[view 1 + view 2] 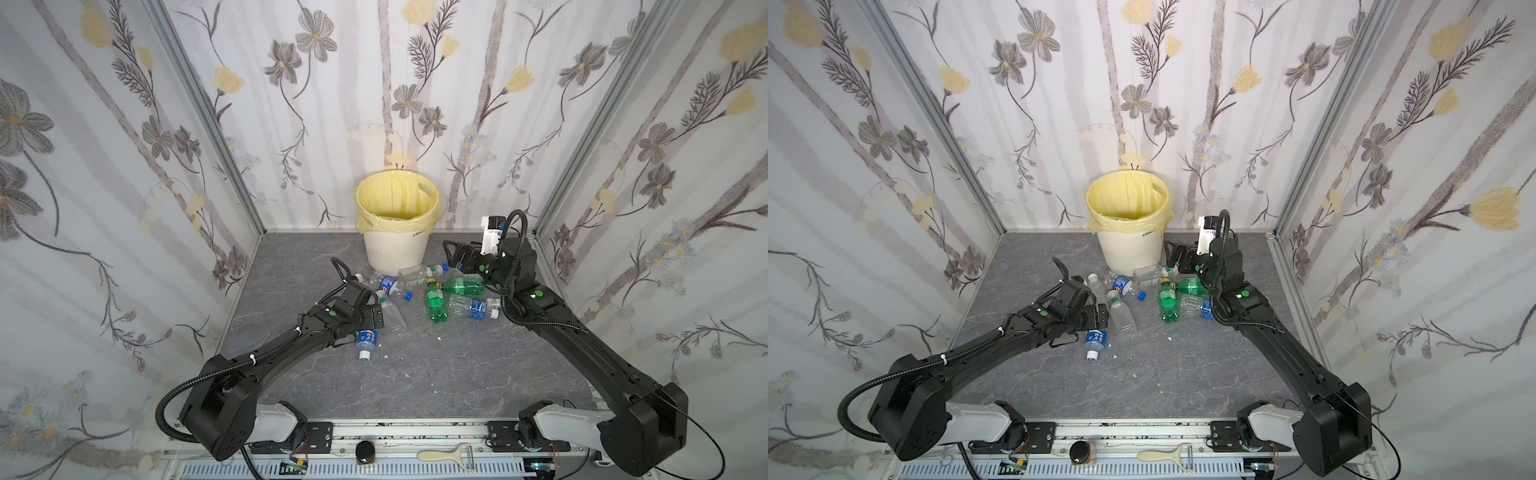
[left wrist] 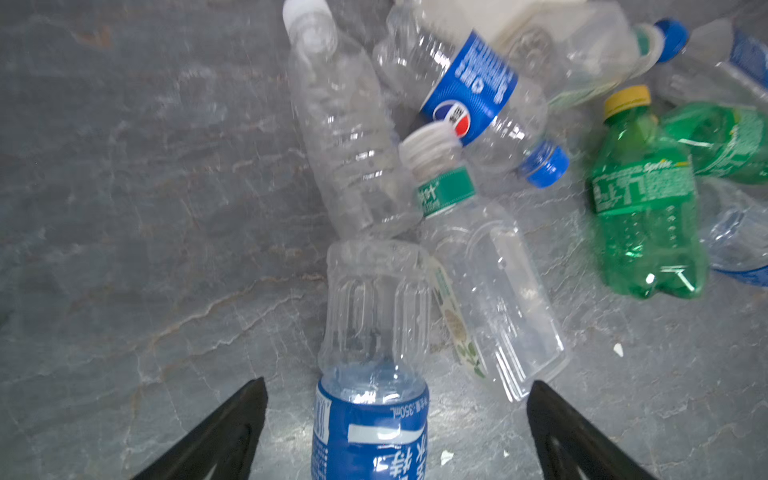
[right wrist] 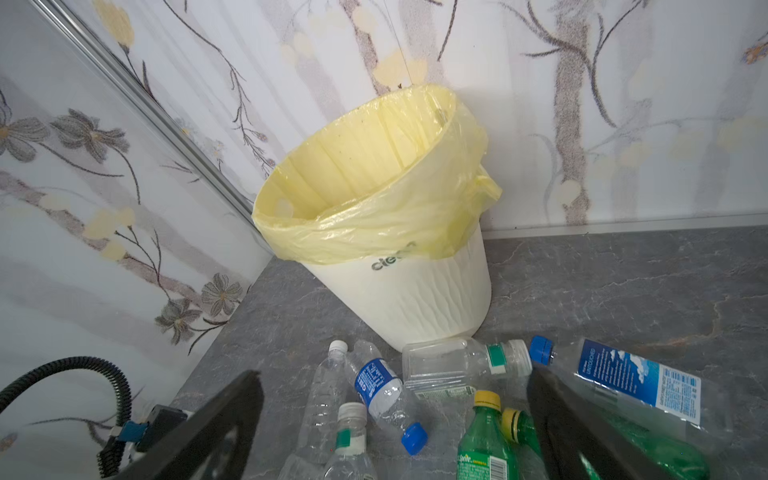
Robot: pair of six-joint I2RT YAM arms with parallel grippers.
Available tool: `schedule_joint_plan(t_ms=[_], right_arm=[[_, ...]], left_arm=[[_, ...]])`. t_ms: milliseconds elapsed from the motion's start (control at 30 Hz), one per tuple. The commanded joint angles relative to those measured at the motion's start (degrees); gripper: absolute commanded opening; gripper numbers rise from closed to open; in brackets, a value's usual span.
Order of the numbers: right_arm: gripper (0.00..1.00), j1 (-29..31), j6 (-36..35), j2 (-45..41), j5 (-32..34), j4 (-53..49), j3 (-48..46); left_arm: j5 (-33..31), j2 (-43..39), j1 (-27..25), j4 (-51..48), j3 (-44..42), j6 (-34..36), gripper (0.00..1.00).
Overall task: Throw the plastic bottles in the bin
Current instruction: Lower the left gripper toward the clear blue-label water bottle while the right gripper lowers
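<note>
The bin [image 1: 397,245] [image 1: 1128,249] [image 3: 399,299] stands against the back wall, cream with a yellow bag over its rim. Several plastic bottles lie in front of it on the grey floor, among them two green ones [image 1: 435,303] [image 1: 463,286]. My left gripper [image 1: 376,316] [image 1: 1100,318] [image 2: 397,415] is open. A clear bottle with a blue label [image 2: 370,424] [image 1: 366,341] lies between its fingers without touching them. My right gripper [image 1: 451,253] [image 1: 1173,253] [image 3: 395,399] is open beside the bin's right side, above the bottles, and holds nothing.
Floral walls close in the floor on the left, back and right. Small white scraps [image 1: 438,338] lie on the floor. A cream peeler [image 1: 451,455] and a black knob [image 1: 365,452] rest on the front rail between the arm bases.
</note>
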Motion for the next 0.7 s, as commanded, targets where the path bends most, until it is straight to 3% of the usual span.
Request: schedule_joint_plan(t_ms=[0,367,667], right_arm=[[1.0,0.5,-0.2,-1.8,0.8,1.6,-2.7],[1.0,3.1,1.9,-3.7,0.1,2.7,-8.4],[1.0,3.3,3.7,-3.7,0.2,4.2,-10.9]], left_arm=[[2.7,-0.2,0.0,-0.5,-1.7,-2.2,1.0],[2.6,4.8,0.1,-0.2,-2.7,-0.2,0.99],[2.0,8.3,0.0,0.2,-1.9,1.8,0.84]])
